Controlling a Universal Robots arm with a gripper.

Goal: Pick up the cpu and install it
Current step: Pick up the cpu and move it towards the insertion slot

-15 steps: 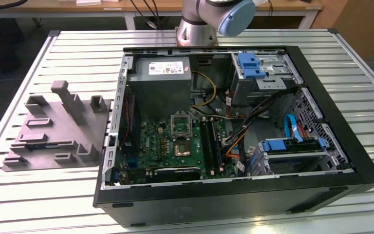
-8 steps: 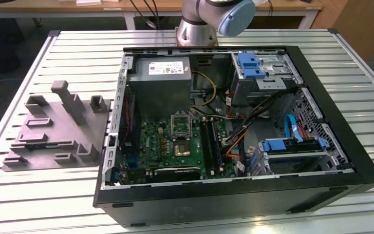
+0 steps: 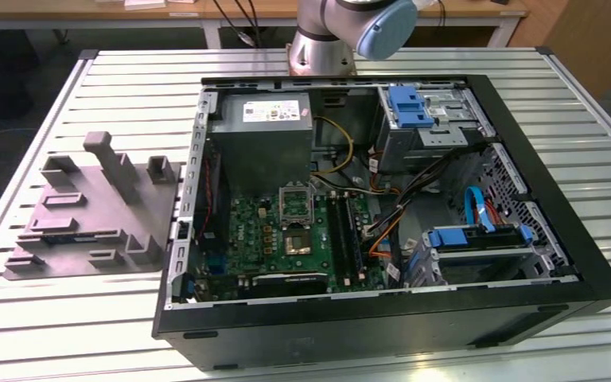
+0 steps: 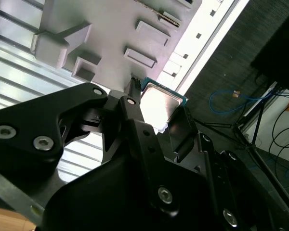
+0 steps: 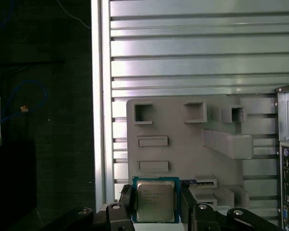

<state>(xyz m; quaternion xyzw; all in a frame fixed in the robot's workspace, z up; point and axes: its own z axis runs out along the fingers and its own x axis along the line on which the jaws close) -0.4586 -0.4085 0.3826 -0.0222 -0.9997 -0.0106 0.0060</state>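
Note:
In both wrist views my gripper (image 5: 156, 204) is shut on the cpu (image 5: 155, 199), a small square chip with a silvery top and a thin blue-green rim. One black finger (image 5: 126, 202) presses each of two opposite edges. Seen from the other side, the cpu (image 4: 159, 102) shines between the gripper (image 4: 158, 114) fingers. Behind it lies the grey moulded fixture (image 5: 183, 144) on the slatted table. The open computer case (image 3: 391, 318) holds the green motherboard with the black-framed square socket (image 3: 298, 241).
The grey fixture (image 3: 93, 215) with raised blocks and pockets lies at the exterior view's left of the case. The arm's base (image 3: 327, 40) stands behind the case. Inside are a grey power supply (image 3: 268, 127), blue drive brackets (image 3: 410, 107) and loose cables. The table edge (image 5: 101, 96) drops to dark floor.

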